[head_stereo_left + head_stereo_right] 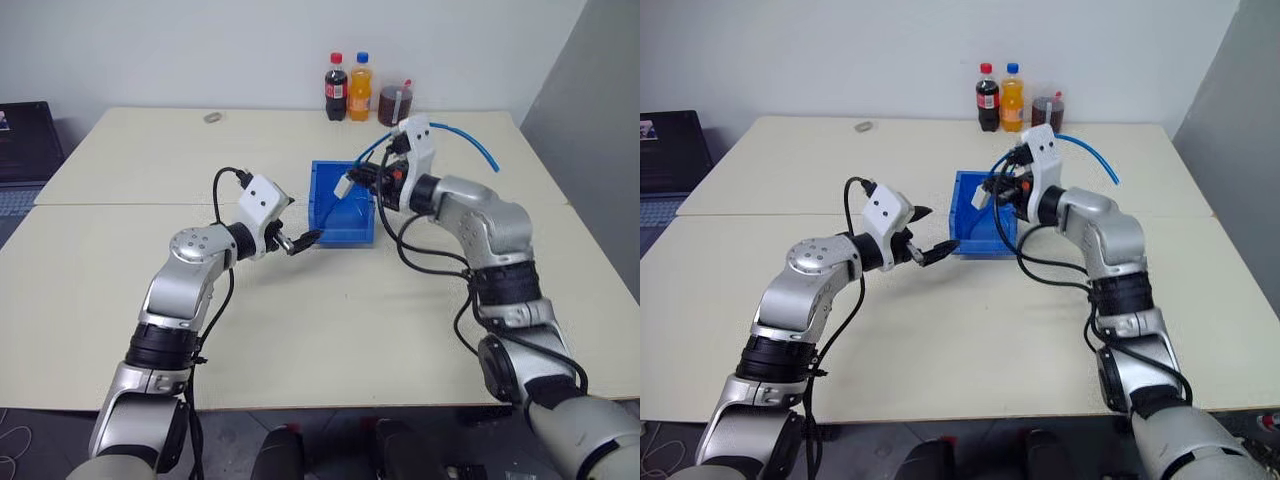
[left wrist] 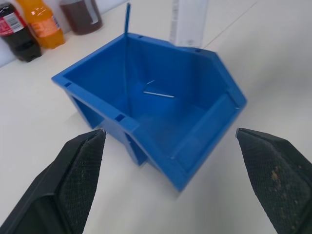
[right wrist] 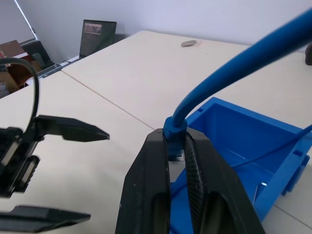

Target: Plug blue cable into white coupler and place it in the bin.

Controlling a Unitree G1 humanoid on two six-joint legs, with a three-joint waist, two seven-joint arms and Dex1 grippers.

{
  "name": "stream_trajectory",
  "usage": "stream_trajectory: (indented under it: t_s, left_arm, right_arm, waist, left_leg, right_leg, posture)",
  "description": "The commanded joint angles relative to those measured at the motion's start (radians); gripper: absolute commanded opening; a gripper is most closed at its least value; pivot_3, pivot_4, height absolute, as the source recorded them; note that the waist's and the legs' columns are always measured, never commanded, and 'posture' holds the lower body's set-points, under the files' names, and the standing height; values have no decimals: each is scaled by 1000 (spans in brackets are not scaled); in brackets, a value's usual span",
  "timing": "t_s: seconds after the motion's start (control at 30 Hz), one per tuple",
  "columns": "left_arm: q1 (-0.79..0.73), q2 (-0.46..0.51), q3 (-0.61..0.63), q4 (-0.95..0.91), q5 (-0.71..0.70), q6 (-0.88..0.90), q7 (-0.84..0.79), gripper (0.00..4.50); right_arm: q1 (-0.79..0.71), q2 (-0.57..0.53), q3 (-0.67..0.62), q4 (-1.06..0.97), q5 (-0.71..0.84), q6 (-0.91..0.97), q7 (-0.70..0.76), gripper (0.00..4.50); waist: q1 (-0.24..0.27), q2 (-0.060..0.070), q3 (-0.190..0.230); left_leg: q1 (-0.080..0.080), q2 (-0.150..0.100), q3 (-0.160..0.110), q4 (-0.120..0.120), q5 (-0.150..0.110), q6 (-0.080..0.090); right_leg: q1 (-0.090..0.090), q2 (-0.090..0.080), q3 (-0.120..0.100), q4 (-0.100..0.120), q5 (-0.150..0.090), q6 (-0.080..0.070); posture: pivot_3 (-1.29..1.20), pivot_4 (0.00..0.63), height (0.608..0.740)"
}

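The bin [image 1: 330, 222] is bright blue and sits mid-table, its low lip facing my left gripper. My right gripper [image 3: 175, 141] hovers over the bin's far side, shut on the plug end of the blue cable [image 3: 229, 73]. The rest of the cable arcs up and away to the right [image 1: 470, 140]. The white coupler [image 1: 345, 185] sits at the cable's end, just past the fingertips and above the bin. Its joint with the plug is hidden. My left gripper [image 1: 300, 240] is open and empty, level with the bin's near left corner [image 2: 122, 122], its fingers [image 2: 80, 175] spread wide.
Three bottles [image 1: 361, 86] stand at the table's back edge. A small greyish ring [image 1: 213, 117] lies at the back left. A dark laptop [image 1: 25, 140] sits off the left side. A thin dark-blue stick [image 2: 126, 48] stands in the bin.
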Motion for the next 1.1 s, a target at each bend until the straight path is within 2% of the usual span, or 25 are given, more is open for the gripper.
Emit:
stream_trajectory:
  t_s: [0.03, 0.17, 0.27, 0.4, 0.47, 0.6, 0.73, 0.9, 1.1]
  left_arm:
    - [-39, -2, 2, -24, 14, -1, 27, 4500]
    - [-31, 0, 0, -41, 15, 4, 35, 4500]
    - [-23, 9, 6, -53, 9, 14, 33, 4500]
    - [-21, 26, 13, -46, 1, 17, 18, 4500]
    - [-20, 38, 24, -35, -8, 21, 8, 4500]
    - [-10, 90, 70, -13, -30, 58, -8, 4500]
    - [21, 135, 161, -22, -68, 74, 9, 4500]
    - [65, 192, 222, -22, -91, 73, -6, 4500]
    - [74, 178, 248, 3, -129, 55, -2, 4500]
  right_arm:
    - [-120, -7, 40, 234, -60, -123, 44, 1504]
    - [-154, -68, 101, 307, -117, -169, 138, 2509]
    - [-145, -142, 147, 277, -145, -158, 240, 3271]
    - [-128, -216, 185, 222, -160, -132, 344, 4159]
    - [-108, -264, 202, 170, -166, -113, 404, 4478]
    - [23, -435, 225, -79, -138, -76, 566, 4478]
    - [216, -521, 113, -288, -83, -48, 518, 4478]
    - [393, -495, -45, -523, 26, 87, 384, 4478]
    - [415, -439, -46, -600, 68, 148, 292, 4478]
  waist:
    - [1, 0, 0]
    - [8, 0, 0]
    - [22, 1, 1]
    - [27, 1, 1]
    - [27, 1, 1]
    - [29, 1, 1]
    - [28, 1, 2]
    - [20, 1, 2]
    - [19, 1, 2]
  left_leg:
    - [0, 0, 0, 0, 0, 0]
    - [-4, 0, 2, 0, 0, 0]
    - [-11, -2, 3, 1, 0, -1]
    - [-11, -3, 3, 2, 0, -1]
    - [-11, -3, 3, 3, 0, -1]
    - [-11, -2, 1, 4, 0, -1]
    - [-11, -2, 0, 4, 0, -1]
    - [-10, -1, 0, 4, 0, -1]
    - [-8, 0, -2, 6, 0, -1]
  right_leg:
    - [0, 0, 0, 0, 0, 0]
    - [-1, -1, -1, -1, 0, 0]
    - [-5, -4, -1, -1, 0, 0]
    - [-5, -6, -2, -1, 0, 0]
    - [-5, -6, -2, -1, 0, 0]
    - [-5, -5, -4, -1, 0, 0]
    - [-3, -5, -5, -2, 0, 0]
    - [-3, -5, -4, 0, 0, 0]
    - [-1, -2, -6, 1, 0, 1]
  posture:
    - [0, 150, 740]
    - [0, 150, 740]
    - [0, 150, 740]
    - [0, 150, 740]
    - [0, 150, 740]
    - [0, 150, 740]
    - [0, 150, 740]
    - [0, 150, 740]
    - [0, 150, 740]
